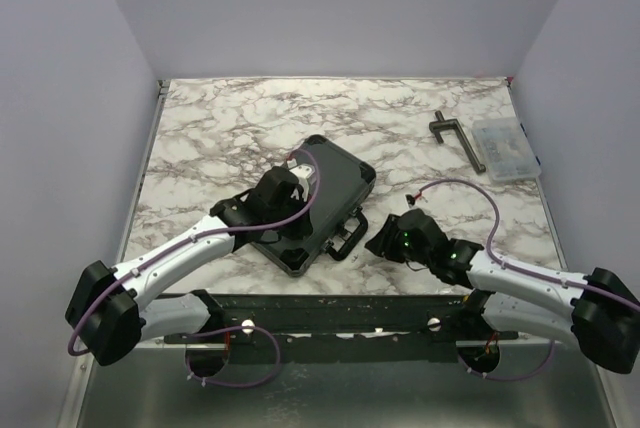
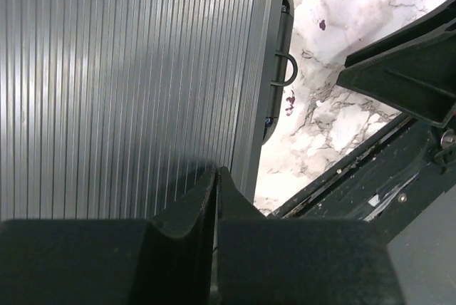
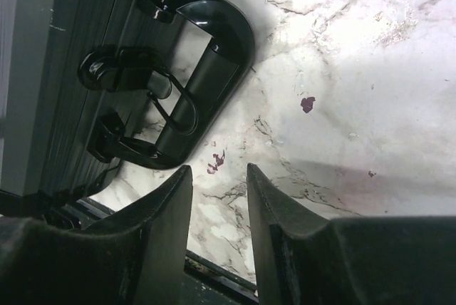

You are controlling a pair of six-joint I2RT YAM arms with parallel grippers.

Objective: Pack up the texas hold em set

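Observation:
The black hard case [image 1: 335, 188] lies closed and flat near the table's front middle, its handle [image 1: 346, 238] toward the front right. My left gripper [image 1: 290, 188] is shut and empty, low over the case's ribbed lid [image 2: 128, 70]. My right gripper [image 1: 385, 238] is open and empty, just right of the handle [image 3: 196, 84], fingers [image 3: 167, 205] above bare marble. Chips, dice and card decks are out of view.
A dark metal T-shaped clamp [image 1: 460, 138] and a clear plastic compartment box [image 1: 507, 148] lie at the back right. The table's front rail [image 1: 340, 313] runs below the case. Marble tabletop [image 1: 230, 128] stretches behind and to the left.

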